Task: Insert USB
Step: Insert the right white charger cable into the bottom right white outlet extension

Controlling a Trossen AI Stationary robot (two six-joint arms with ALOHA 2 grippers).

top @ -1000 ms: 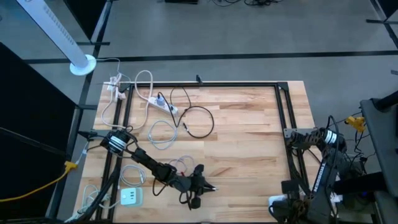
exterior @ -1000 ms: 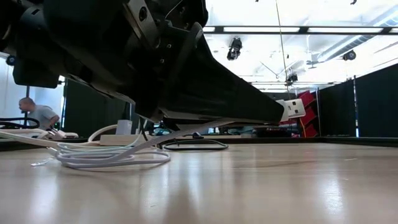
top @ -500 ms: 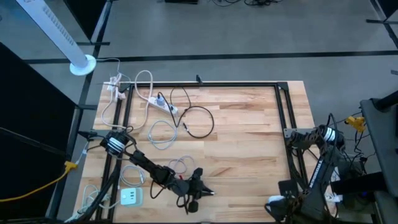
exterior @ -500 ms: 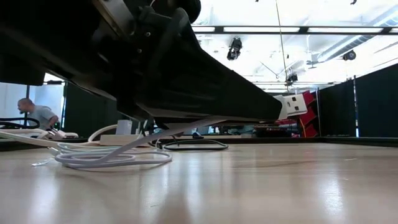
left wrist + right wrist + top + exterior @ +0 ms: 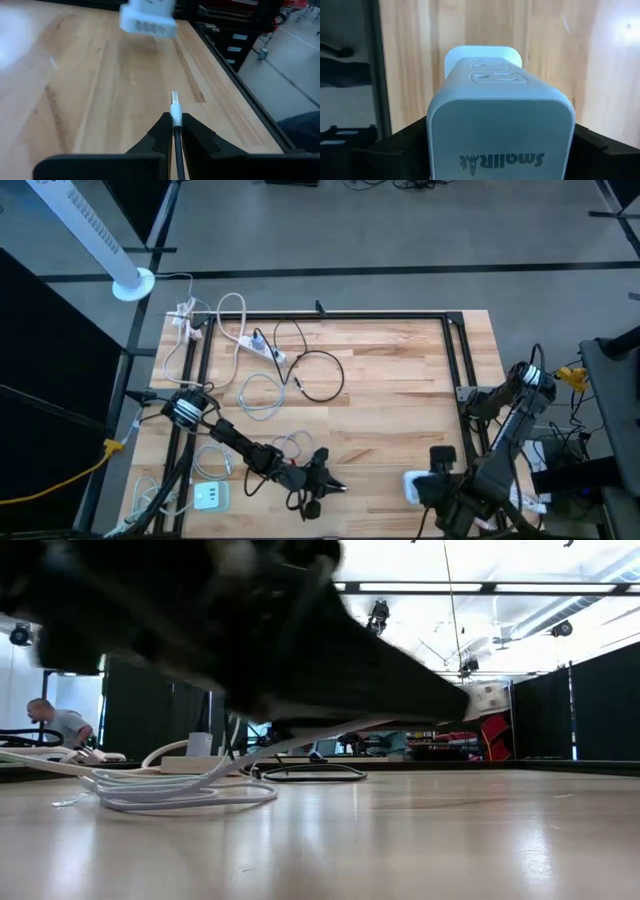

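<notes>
My left gripper (image 5: 338, 486) is low over the table's near middle, shut on a USB cable. The white plug (image 5: 174, 107) sticks out past its fingertips toward the table's right edge. In the low view the plug (image 5: 487, 700) shows above the table. To its right my right gripper (image 5: 420, 486) points down, shut on a white charger block (image 5: 412, 484). The block fills the right wrist view (image 5: 500, 125) and appears ahead of the plug in the left wrist view (image 5: 148, 20). My left gripper pinches the cable just behind the white plug (image 5: 175, 125) between its two fingers. The fingers come almost level from the table's left and lie along the cable. The plug's metal end (image 5: 173, 95) juts forward, clear of the table. My right gripper grips the charger block by two opposite side walls (image 5: 436, 145), one finger (image 5: 400, 147) on each side. The fingers come from above, pointing down. The block hangs clear of the table, and its end with the logo faces the wrist camera.
A white power strip (image 5: 265, 348), a black cable loop (image 5: 320, 375) and white cable coils (image 5: 258, 395) lie at the far left. Another white charger (image 5: 210, 497) sits at the near left. A black frame rail (image 5: 455, 380) runs along the right side.
My right gripper has carried the charger block from the table's near right corner toward the left, closer to my left gripper, rising a little.
</notes>
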